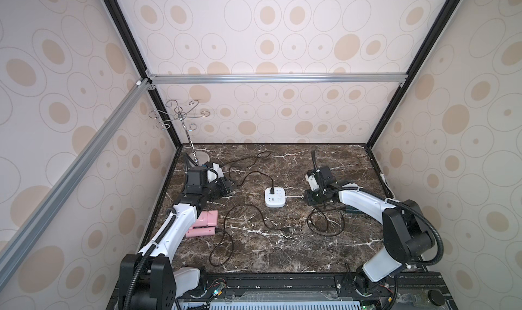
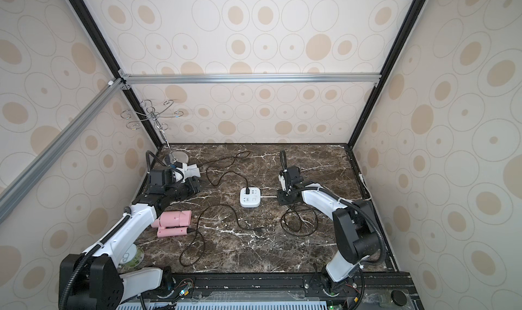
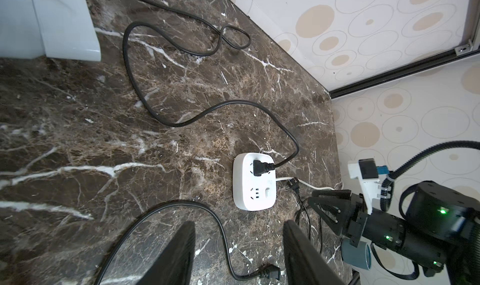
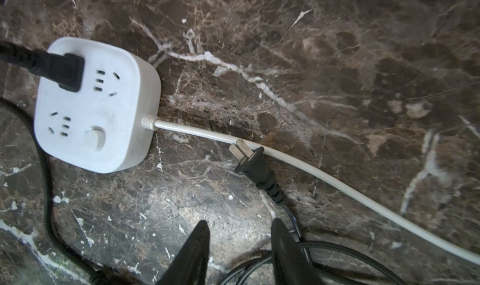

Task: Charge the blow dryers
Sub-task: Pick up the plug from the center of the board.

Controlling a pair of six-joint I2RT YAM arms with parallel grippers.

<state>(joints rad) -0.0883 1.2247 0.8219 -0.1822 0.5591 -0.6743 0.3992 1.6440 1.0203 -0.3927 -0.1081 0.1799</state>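
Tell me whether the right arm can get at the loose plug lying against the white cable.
Probably yes. The plug lies uncovered just ahead of the right gripper, whose jaws stand apart and empty; only the white cable touching it crowds one side.

High overviews, close wrist views, all with socket block (image 3: 253,181)

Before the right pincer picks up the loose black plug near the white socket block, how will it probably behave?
The plug looks small and rigid, so it should lift lightly. Its prongs rest across the white cable, so it may tilt or slide when nudged. Its thin cord lies in loose loops, so it will likely trail limply behind.
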